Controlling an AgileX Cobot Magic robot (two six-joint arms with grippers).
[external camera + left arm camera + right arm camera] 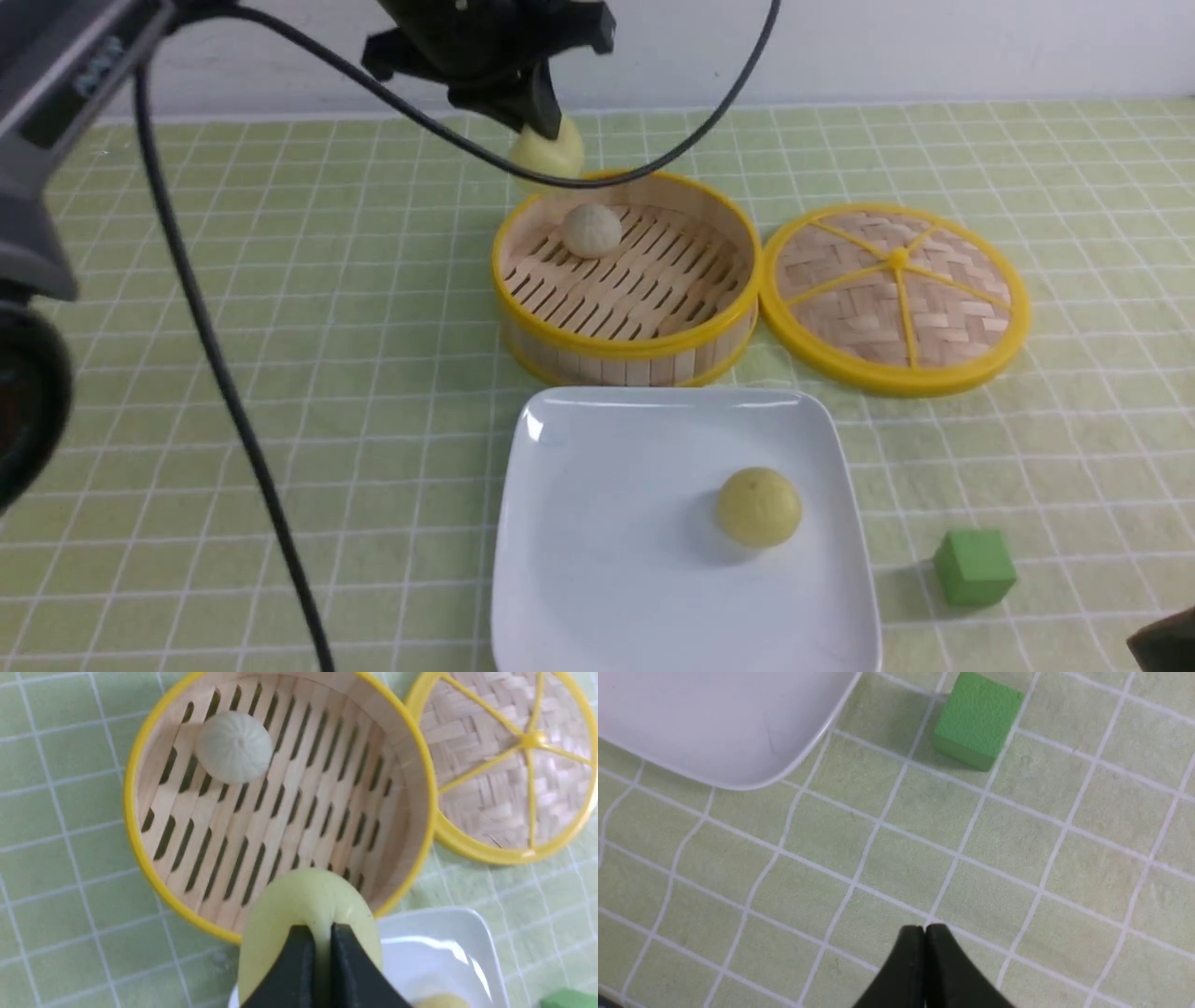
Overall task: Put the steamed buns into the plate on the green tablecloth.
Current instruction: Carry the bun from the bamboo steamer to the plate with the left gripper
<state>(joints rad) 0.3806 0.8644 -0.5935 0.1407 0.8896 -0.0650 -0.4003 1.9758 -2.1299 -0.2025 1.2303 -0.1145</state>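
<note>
My left gripper (540, 119) is shut on a pale yellow steamed bun (551, 152), pinched and squashed between the black fingers (303, 952), held above the far rim of the bamboo steamer (625, 347). A greyish-beige bun (591, 230) lies inside the steamer near its far left side. Another pale yellow bun (758, 507) rests in the white square plate (597, 560) on the green tablecloth (280, 327). My right gripper (924, 927) hovers shut and empty over bare cloth near the plate's corner (738, 742).
The woven yellow-rimmed lid (894, 296) lies flat to the right of the steamer. A small green cube (975, 566) sits right of the plate. A black cable (224, 373) from the left arm hangs across the left side of the front view.
</note>
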